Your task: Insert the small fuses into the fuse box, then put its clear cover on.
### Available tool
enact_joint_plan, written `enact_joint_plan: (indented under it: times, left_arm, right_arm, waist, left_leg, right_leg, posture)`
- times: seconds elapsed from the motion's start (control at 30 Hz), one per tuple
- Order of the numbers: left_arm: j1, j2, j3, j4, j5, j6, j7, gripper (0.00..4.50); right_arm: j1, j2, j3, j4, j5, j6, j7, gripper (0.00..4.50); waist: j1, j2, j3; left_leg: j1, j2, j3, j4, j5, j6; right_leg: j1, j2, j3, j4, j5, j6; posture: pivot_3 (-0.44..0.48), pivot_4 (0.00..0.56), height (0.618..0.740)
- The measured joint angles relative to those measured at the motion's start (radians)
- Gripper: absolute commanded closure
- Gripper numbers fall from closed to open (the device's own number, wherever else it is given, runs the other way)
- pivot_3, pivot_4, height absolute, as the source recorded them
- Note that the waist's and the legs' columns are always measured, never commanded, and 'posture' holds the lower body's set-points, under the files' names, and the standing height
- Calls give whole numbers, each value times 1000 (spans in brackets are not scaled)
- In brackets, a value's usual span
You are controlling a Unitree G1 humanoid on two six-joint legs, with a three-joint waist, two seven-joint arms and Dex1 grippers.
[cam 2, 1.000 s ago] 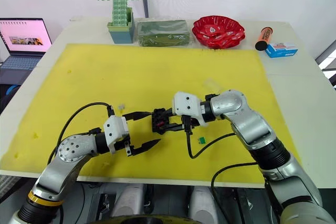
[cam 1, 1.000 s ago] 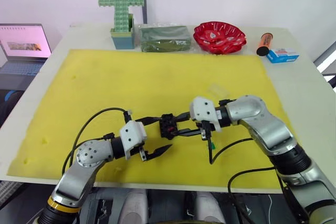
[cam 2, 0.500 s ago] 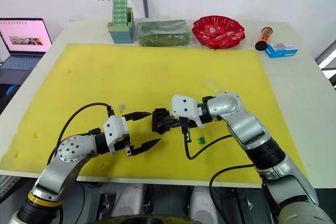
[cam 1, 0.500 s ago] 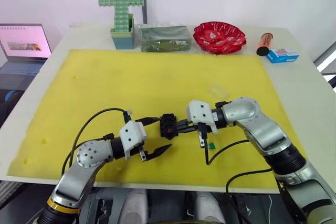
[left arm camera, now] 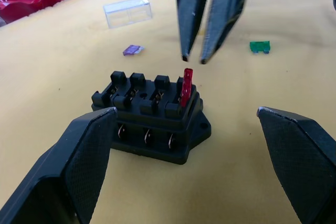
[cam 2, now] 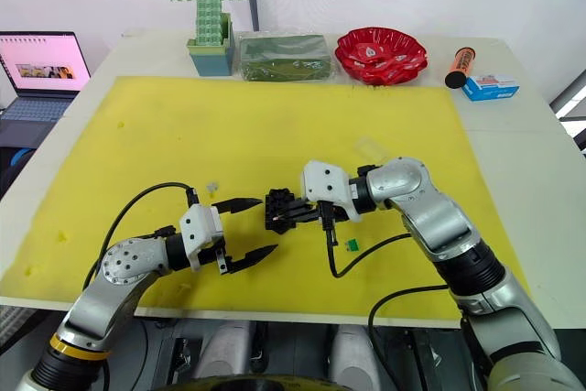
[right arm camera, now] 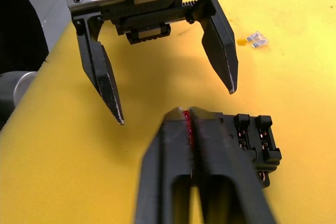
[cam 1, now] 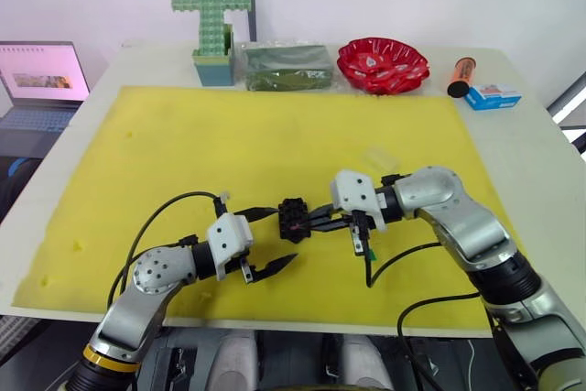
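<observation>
The fuse box [left arm camera: 149,119] sits near the mat's [cam 1: 183,135] middle with a red fuse [left arm camera: 186,85] standing half-seated. Right gripper [left arm camera: 193,59] hovers just above it, nearly closed and empty; left gripper [cam 1: 268,241] is wide open. Fuses look tiny, light and slippery, so pinch the flat faces.

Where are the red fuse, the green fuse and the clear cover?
red fuse [left arm camera: 186,86], left wrist view, on its upright body.
green fuse [left arm camera: 259,46], left wrist view, on its flat face.
clear cover [left arm camera: 128,12], left wrist view, on its side wall.
</observation>
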Motion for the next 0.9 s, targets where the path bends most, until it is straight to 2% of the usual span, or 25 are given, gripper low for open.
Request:
enact_joint_plan:
  times: [0.07, 0.43, 0.57, 0.67, 0.9]
  left_arm:
    - [0, 0, 0, 0, 0, -3, 0, 0]
    - [7, 0, 0, 17, 0, -25, -1, 0]
    - [13, 0, 0, 22, 1, -27, -1, 0]
    - [13, -3, 0, 33, 3, -42, -1, 0]
    - [13, -4, 0, 53, 4, -63, -2, 0]
  right_arm:
    - [0, 0, 0, 0, -8, -12, -4, 2426]
    - [-6, 20, 33, 59, -84, -88, -15, 2426]
    - [-6, 27, 38, 67, -95, -117, -16, 3342]
    - [-6, 30, 39, 81, -106, -129, -16, 4470]
    - [-6, 32, 38, 81, -104, -138, -11, 4470]
  waist:
    - [0, 0, 0]
    - [0, 0, 0]
    - [0, 0, 0]
    - [0, 0, 0]
    - [0, 0, 0]
  left_leg:
    - [0, 0, 0, 0, 0, 0]
    - [0, 0, 0, 0, 0, 0]
    - [0, 0, 0, 0, 0, 0]
    - [0, 0, 0, 0, 0, 0]
    - [0, 0, 0, 0, 0, 0]
  right_leg:
    - [0, 0, 0, 0, 0, 0]
    - [0, 0, 0, 0, 0, 0]
    - [0, 0, 0, 0, 0, 0]
    - [0, 0, 0, 0, 0, 0]
    - [0, 0, 0, 0, 0, 0]
  posture:
    - [0, 150, 740]
    - [0, 150, 740]
    - [0, 150, 740]
    - [0, 150, 740]
    - [0, 150, 740]
